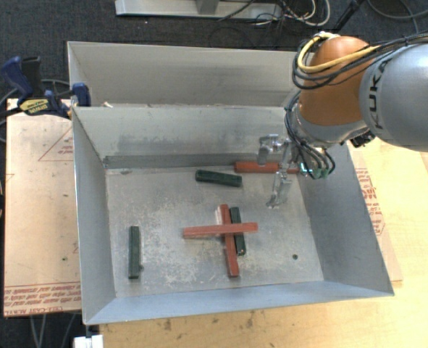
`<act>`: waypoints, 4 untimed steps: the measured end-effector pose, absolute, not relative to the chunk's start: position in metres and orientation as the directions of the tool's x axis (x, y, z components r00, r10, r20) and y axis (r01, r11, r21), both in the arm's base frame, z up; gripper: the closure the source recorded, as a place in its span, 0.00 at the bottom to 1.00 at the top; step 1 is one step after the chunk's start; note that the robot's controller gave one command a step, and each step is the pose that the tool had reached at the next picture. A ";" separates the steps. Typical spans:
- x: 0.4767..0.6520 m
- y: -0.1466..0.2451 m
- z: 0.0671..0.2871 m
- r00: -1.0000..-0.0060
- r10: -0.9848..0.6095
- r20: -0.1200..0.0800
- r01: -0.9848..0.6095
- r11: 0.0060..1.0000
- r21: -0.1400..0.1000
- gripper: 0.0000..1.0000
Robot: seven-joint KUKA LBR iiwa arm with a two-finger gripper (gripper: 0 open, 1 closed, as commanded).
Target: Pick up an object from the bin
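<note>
My gripper [276,191] hangs in the back right part of the bin, just under the orange wrist cover. A red-brown stick [251,167] lies flat along the foot of the back wall and passes behind the gripper; I cannot tell if the two touch. Just left of it lies a dark green stick [218,178], slightly slanted. In front of the gripper, near the bin's middle, two red-brown sticks [220,230] lie crossed, with a short dark green stick [237,240] beside the upright one.
Another dark green stick [134,251] lies alone near the left front corner. The arm reaches in over the right wall. Bare floor lies between the left stick and the cross, and at the right front.
</note>
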State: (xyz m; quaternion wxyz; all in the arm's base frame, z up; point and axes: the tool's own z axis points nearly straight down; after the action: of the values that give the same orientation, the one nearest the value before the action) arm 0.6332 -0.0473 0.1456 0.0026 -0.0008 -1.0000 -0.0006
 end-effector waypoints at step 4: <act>0.555 0.123 0.104 -0.975 -0.223 -0.004 -0.223 0.975 0.004 0.00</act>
State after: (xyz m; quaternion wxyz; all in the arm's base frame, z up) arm 0.5555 0.1234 0.1044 -0.0019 0.1121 -0.9937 -0.0023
